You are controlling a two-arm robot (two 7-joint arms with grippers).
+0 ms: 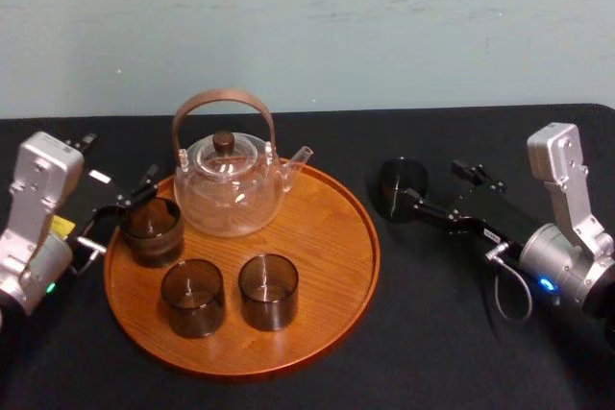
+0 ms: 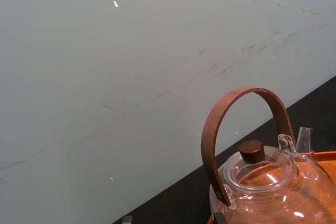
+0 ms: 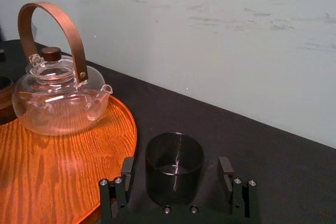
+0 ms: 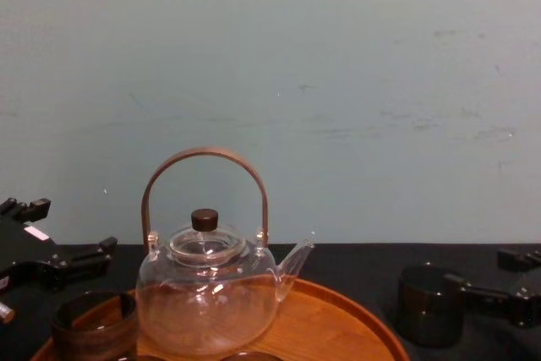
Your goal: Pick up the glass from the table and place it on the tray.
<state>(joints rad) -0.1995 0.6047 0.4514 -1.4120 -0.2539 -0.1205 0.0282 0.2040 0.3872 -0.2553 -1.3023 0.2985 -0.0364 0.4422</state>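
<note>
Nearly at the glass [image 1: 399, 189] on the worktop [image 1: 432, 333], just off the tray's [image 1: 336, 266] right edge, the right end effector [image 3: 176, 166] has its jaws spread wide, gripping nothing. Closing, lifting and placing are all left to do. Three other glasses [image 1: 192, 297] stand on the tray. The left end effector [image 1: 125, 211] sits, spread, at its left edge.

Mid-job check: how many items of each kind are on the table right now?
Glasses: 4 (three on the tray, one on the table just ahead of the open right gripper)
Teapot: 1
Tray: 1
Total: 6
Left gripper sits at the tray's left edge, by a glass.
</note>
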